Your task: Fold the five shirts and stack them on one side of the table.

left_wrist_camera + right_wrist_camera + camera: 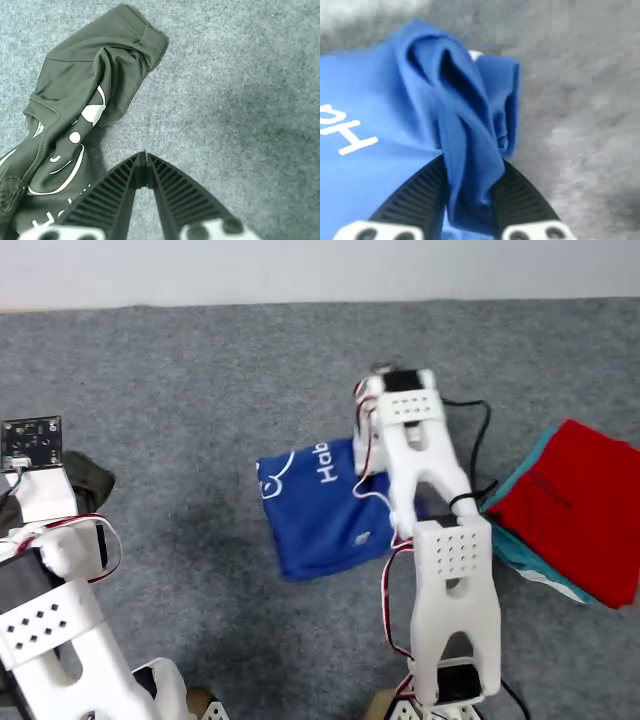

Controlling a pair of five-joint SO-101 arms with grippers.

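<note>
Across the table [200, 370], directly beneath the right gripper [471, 162]: blue shirt [310, 510], mostly flat, one bunched edge clamped between the jaws, probably gripped there to carry a fold over. Well off to that gripper's right: red shirt [580, 505] folded atop a teal shirt [520, 552], likely the stack's start, apart from the fold path. Just beside the left gripper [146, 161], fingers together on nothing: dark shirt [75, 100], crumpled, unfolded. No obstacle judged between blue shirt and stack.
</note>
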